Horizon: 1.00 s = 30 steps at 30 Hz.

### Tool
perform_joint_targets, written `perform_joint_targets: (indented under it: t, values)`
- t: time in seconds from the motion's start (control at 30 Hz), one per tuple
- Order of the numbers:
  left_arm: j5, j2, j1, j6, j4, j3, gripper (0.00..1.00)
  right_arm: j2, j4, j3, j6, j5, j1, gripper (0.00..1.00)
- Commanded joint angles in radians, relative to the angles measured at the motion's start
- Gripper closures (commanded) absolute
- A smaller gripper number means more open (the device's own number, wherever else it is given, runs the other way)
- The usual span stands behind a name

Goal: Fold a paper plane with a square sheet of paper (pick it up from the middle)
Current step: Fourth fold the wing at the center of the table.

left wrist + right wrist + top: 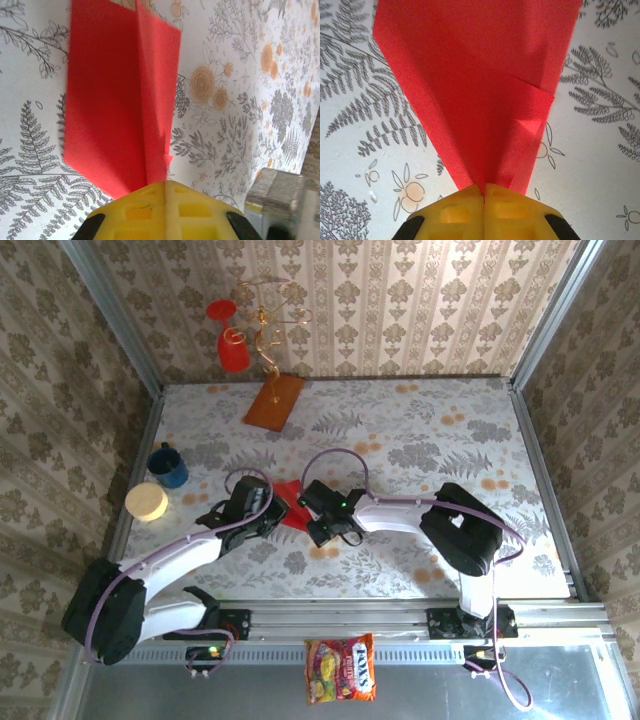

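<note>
We hold the sheet (290, 490) from both sides at the middle of the table (450, 440), just ahead of our two wrists. Our left gripper (166, 184) is clenched on it: the yellow pads (140, 210) meet with no gap, and the red paper runs straight out of their seam. Our right gripper (484, 187) grips it the same way, pads together, with the paper fanning away from the seam.

The sheet is no flat square. In the left wrist view a long crease runs down it, with one flap lying over the other. In the right wrist view layers overlap near the pads, and one small corner is dog-eared.

We judge that the two pinches sit at opposite ends of a fold, so the layers cannot spring open or slide while the crease is set. Whether the sheet is lifted clear of the table we cannot tell. The dart shape is not finished, so we take this as a middle step. The risk is a skewed crease if either pinch drags the thin paper.
</note>
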Motion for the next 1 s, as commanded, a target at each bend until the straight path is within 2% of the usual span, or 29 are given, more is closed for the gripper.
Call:
perform_joint_targets:
  t: [0.0, 0.17, 0.27, 0.47, 0.7, 0.97]
  values:
    - [-0.044, -0.035, 0.005, 0.047, -0.061, 0.012, 1.0, -0.018, -0.003, -0.029, 0.018, -0.108, -0.04, 1.0]
    - [-0.08, -0.077, 0.015, 0.149, -0.131, 0.031, 1.0, 0.004, 0.009, -0.029, 0.044, -0.356, -0.12, 1.0]
    - [-0.063, -0.078, 0.032, 0.209, -0.143, 0.033, 0.99, 0.021, 0.008, -0.032, 0.068, -0.472, -0.154, 1.0]
    - [-0.006, -0.031, 0.041, 0.301, -0.099, 0.018, 0.99, 0.036, 0.014, -0.056, 0.135, -0.63, -0.217, 1.0]
    - [0.106, 0.082, 0.039, 0.395, 0.034, 0.027, 1.0, 0.055, -0.011, -0.061, 0.157, -0.649, -0.249, 1.0]
    - [0.183, 0.177, 0.016, 0.457, 0.119, 0.064, 1.0, 0.069, 0.08, -0.134, 0.225, -0.655, -0.281, 1.0]
